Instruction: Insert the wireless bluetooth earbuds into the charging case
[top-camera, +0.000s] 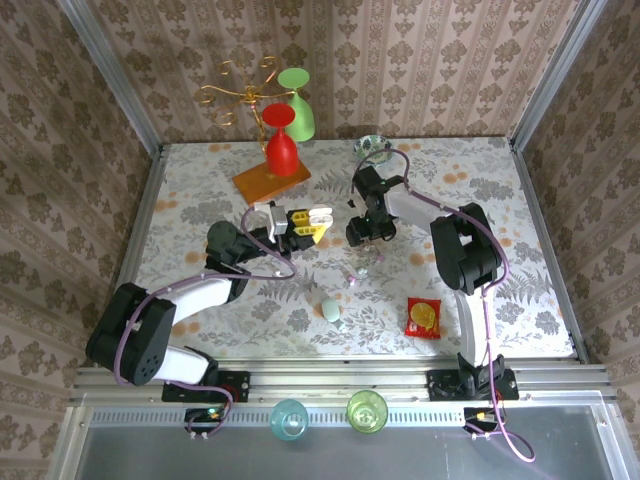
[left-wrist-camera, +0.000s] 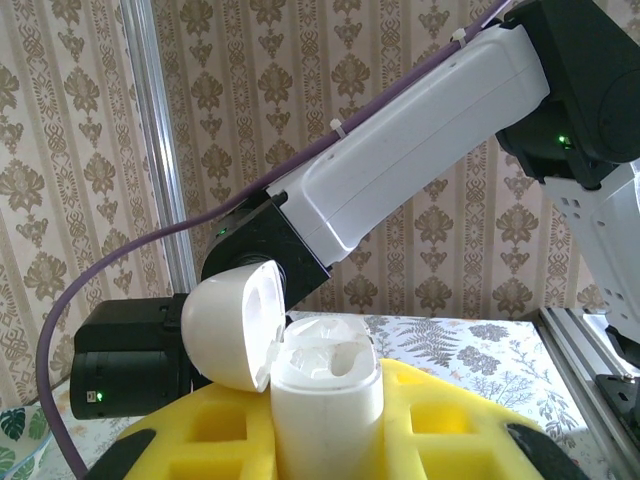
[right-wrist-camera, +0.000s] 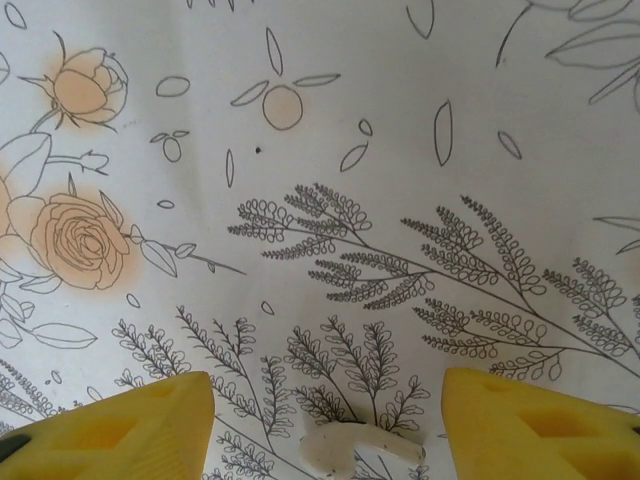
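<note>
**Trouble, largest cause first:** over the flowered table (top-camera: 200, 215), the right arm (top-camera: 460, 250) and left arm (top-camera: 190, 295) work close together near centre. A carry toward 9 o'clock could bump the arms together or jar the case.

The left claw (top-camera: 300, 222) is clamped on the lower body of the white charging case (left-wrist-camera: 325, 400). It holds the case upright with its lid (left-wrist-camera: 230, 325) tipped back toward 9 o'clock in the wrist view. A hard downward push could tilt the case or slide it in the foam pads.

The right claw (right-wrist-camera: 325, 395) hangs wide apart over a pale earbud (right-wrist-camera: 350, 442). The bud lies flat between the yellow fingers, touching neither, at 6 o'clock in that view. Closing off-centre could flick the rounded bud away, or pinch it askew so it will not seat.

**The count:**
- Two arms.
- Two upturned goblets at 11 o'clock: one red goblet (top-camera: 281, 145) and one green goblet (top-camera: 298, 105).
- Two cups (top-camera: 289, 417) beyond the near rail at 6 o'clock.
- One glass dish (top-camera: 372, 147) at 12 o'clock.
- One red snack packet (top-camera: 423, 317) at 4 o'clock.
- Two cases: the white one held, and a mint case (top-camera: 331, 311) on the table at 6 o'clock.
- Loose earbuds (top-camera: 356, 276) at centre under the right claw, seemingly two or three, too small to count surely.

Whether the open case already holds a bud cannot be told.
</note>
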